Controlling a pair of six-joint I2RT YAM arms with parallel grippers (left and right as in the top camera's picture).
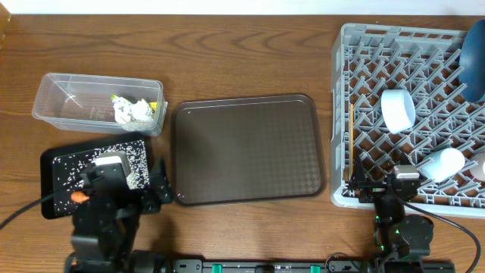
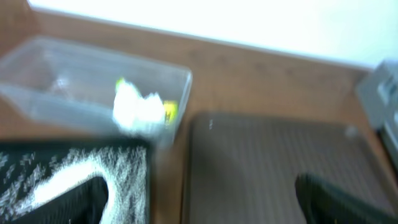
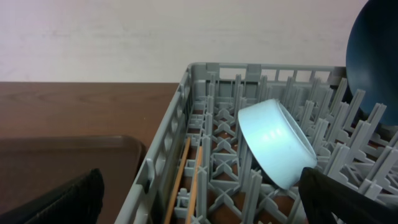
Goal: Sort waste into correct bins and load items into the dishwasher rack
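- Flat black rectangular tray (image 1: 49, 161), front-left corner of the table: loose white rice grains (image 1: 135, 155) scattered across it, small orange carrot (image 1: 78, 197) at its near side
- Large square light-grey plastic rack (image 1: 339, 114), right edge: two thin wooden chopsticks (image 3: 180, 174) along its left wall, white cup (image 1: 443, 163) and small light-blue bowl (image 1: 398, 110) tipped among the pegs, large dark-blue round plate (image 1: 474, 61) upright at the far-right corner
- Clear plastic rectangular tub (image 1: 53, 98), far left: crumpled white paper napkins (image 1: 132, 112) and a yellow-green printed wrapper (image 1: 120, 98) at its right end
- Left gripper (image 2: 199, 199) over the black tray, fingers (image 2: 93, 196) wide apart, holding nothing
- Right gripper (image 3: 199, 199) at the rack's near-left corner, fingers (image 3: 62, 199) wide apart, holding nothing
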